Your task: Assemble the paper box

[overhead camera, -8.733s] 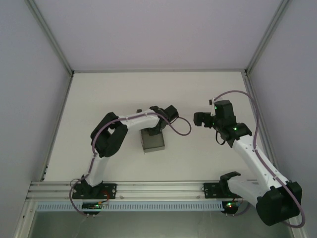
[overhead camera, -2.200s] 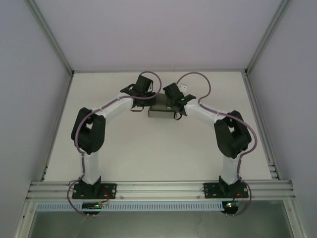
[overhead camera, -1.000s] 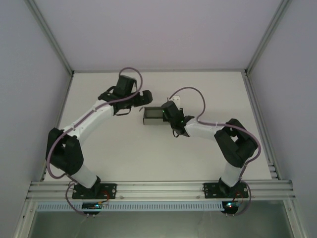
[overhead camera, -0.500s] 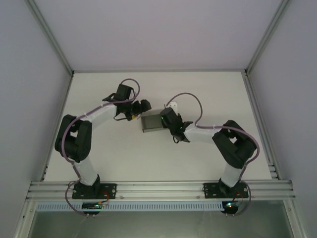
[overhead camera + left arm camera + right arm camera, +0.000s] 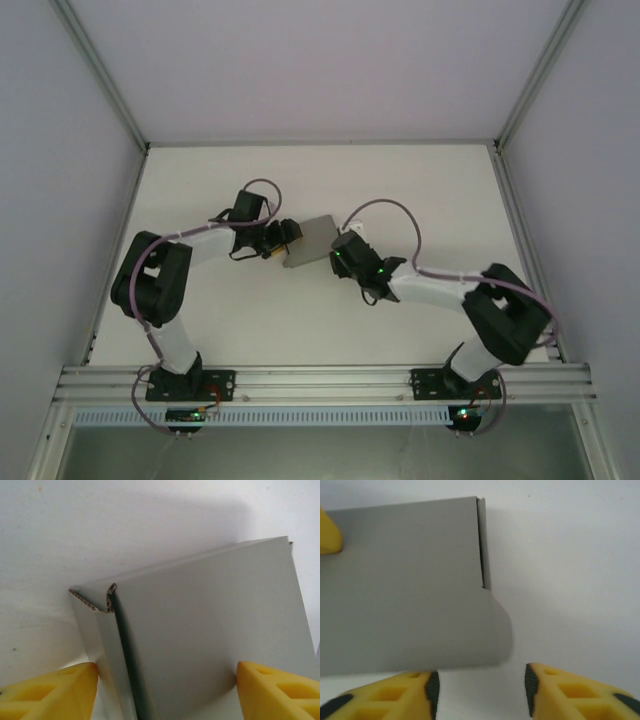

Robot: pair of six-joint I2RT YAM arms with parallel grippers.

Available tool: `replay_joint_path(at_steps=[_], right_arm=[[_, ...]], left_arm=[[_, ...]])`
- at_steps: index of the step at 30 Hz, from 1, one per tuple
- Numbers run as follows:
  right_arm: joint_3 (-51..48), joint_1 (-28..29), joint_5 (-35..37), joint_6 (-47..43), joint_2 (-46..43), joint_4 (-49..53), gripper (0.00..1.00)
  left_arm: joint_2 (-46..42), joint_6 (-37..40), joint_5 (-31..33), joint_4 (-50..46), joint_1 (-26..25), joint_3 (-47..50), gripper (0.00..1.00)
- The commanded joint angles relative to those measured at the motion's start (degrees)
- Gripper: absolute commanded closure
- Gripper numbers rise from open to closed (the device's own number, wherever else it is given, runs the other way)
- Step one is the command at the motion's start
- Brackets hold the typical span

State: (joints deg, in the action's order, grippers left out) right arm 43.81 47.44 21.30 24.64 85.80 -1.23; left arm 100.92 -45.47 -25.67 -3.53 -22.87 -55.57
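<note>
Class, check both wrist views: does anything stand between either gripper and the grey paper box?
Nothing visible does. The left gripper straddles the paper box; the right gripper, jaws open, faces its rounded flap.

The paper box (image 5: 405, 585) is cut off by the right wrist view's left edge.

The paper box (image 5: 200, 630) is smooth matt cardboard, fluted at its cut edge, on a matt table (image 5: 100, 530).

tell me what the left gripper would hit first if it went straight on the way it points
The box. In the left wrist view it sits between the left gripper's fingers, so going straight on would probably press it deeper into the gripper. Depth is hard to judge.
</note>
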Motion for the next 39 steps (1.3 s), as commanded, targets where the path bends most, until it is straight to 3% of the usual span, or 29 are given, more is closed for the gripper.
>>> replay_joint_path(at_steps=[1, 7, 9, 14, 17, 22, 27, 33, 39], right_arm=[[-3.9, -1.2, -3.7, 1.5, -7.1, 6.4, 0.33], [-7.5, -8.6, -14.3, 0.7, -15.9, 6.7, 0.01], [-7.0, -11.8, -19.1, 0.2, -16.4, 5.4, 0.01], [-2.9, -18.9, -30.6, -0.3, -12.8, 5.3, 0.01], [1.0, -20.4, -33.6, -0.2, -9.2, 7.3, 0.01], [4.1, -22.8, -41.2, 6.0, -1.9, 4.4, 0.01], [7.3, -26.5, -51.9, 9.5, 5.4, 2.4, 0.01], [12.9, -27.7, -58.0, 11.1, 13.4, 3.7, 0.02], [17.4, -27.9, -66.6, 17.0, 21.8, -3.3, 0.11]], left_arm=[[0.5, 1.7, 1.5, -0.7, -0.1, 1.1, 0.33], [3.7, 3.6, 0.9, 0.1, 0.0, -0.4, 0.40], [4.8, 4.6, 0.2, 1.0, 0.3, -0.4, 0.44], [7.7, 3.8, -8.5, 8.7, 2.3, 1.4, 0.57], [8.0, 4.9, -10.5, 11.3, 2.9, 2.3, 0.58], [10.5, 2.9, -16.0, 16.1, 4.6, 3.2, 0.69], [12.3, 0.0, -19.6, 21.9, 6.2, 5.2, 0.71], [13.6, -2.1, -22.6, 26.9, 8.2, 7.0, 0.72], [14.9, -0.1, -24.4, 26.0, 8.9, 6.4, 0.72]])
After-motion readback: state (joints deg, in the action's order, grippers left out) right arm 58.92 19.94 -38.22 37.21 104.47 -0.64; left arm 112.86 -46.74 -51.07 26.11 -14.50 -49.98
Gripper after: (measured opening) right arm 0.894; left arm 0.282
